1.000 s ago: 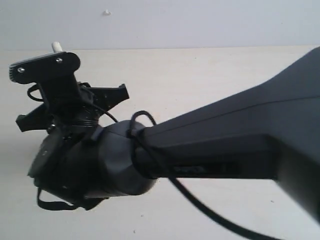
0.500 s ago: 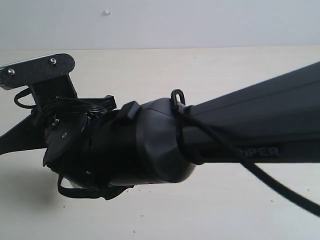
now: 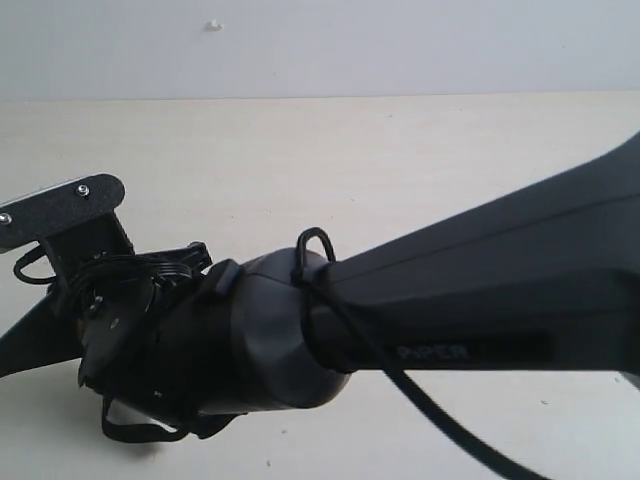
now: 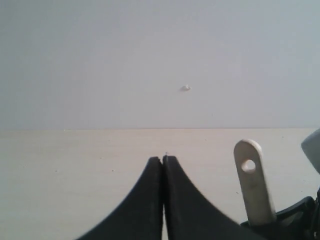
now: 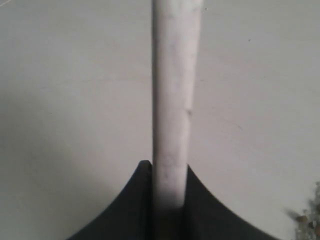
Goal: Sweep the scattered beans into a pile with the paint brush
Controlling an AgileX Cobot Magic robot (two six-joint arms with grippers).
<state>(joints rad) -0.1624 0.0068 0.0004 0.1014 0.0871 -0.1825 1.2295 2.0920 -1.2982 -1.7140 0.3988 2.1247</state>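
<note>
The right gripper (image 5: 167, 167) is pinching the brush (image 5: 171, 100) handle. Likely best is keeping bristles pressing the surface (image 5: 75, 75), herding beans (image 5: 307, 217) together.

We see a pale cream tabletop (image 3: 400, 150) filling most of the exterior view. It is smooth and matte, with a few tiny dark specks. Behind it rises a plain light grey-blue wall (image 3: 400, 45) — the two meet in a straight horizontal line. One small white nub (image 3: 213, 25) sticks out of the wall, and we find it again in the left wrist view. The light is soft and even; a faint grey shadow (image 3: 50, 400) lies on the tabletop at lower left.
</note>
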